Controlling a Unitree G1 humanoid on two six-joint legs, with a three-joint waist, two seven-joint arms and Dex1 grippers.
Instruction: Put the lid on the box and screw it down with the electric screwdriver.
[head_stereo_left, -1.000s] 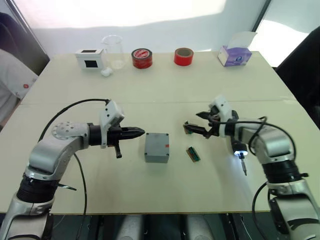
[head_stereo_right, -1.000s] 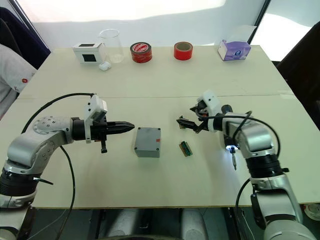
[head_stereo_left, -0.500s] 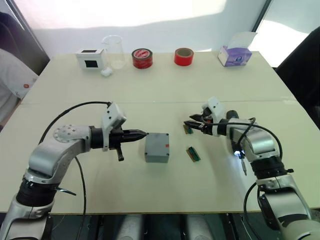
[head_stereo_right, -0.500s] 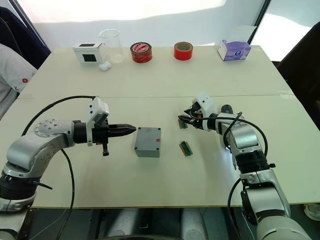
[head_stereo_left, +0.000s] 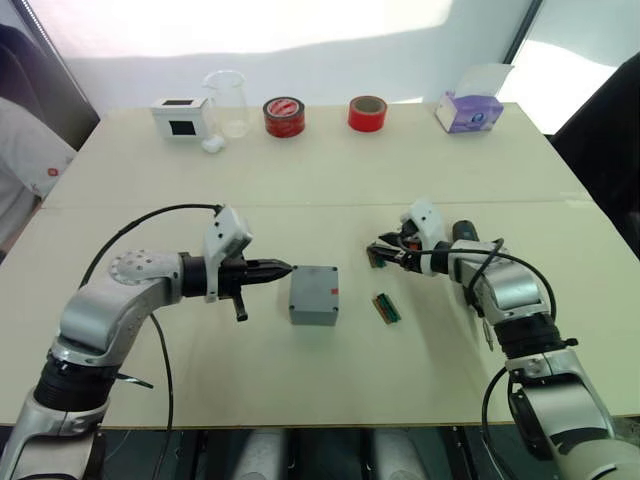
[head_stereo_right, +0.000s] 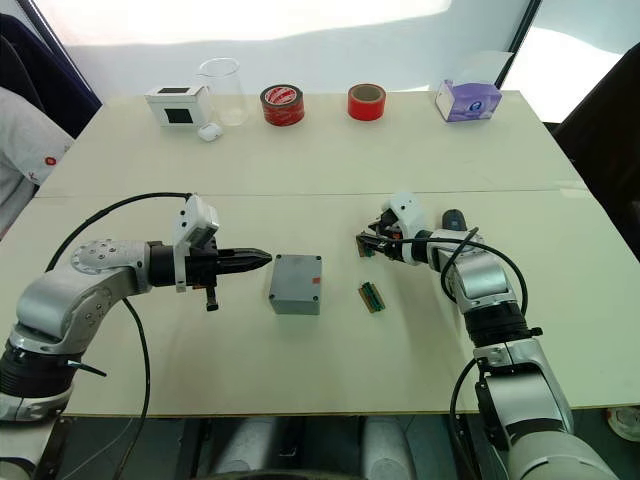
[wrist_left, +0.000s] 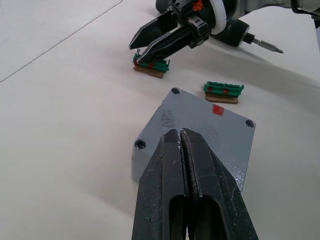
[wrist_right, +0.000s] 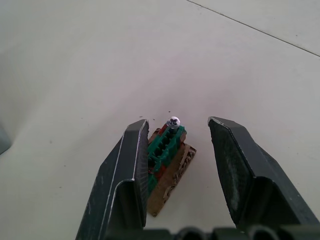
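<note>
Grey box (head_stereo_left: 314, 294) is sitting mid-table with its lid on, unmoved since earlier, while the right gripper (wrist_right: 177, 132) has been reaching left and down from where it hovered. Its fingers are now spread around one of two green terminal blocks (wrist_right: 166, 150), one finger (wrist_right: 131, 165) touching it. The left gripper (wrist_left: 181, 137) is staying clenched, empty, just left of the box. The screwdriver (wrist_left: 252, 41) is lying near the right arm.

electric screwdriver (wrist_left: 252, 41) body cut off, person (head_stereo_left: 25, 165) cropped
</note>
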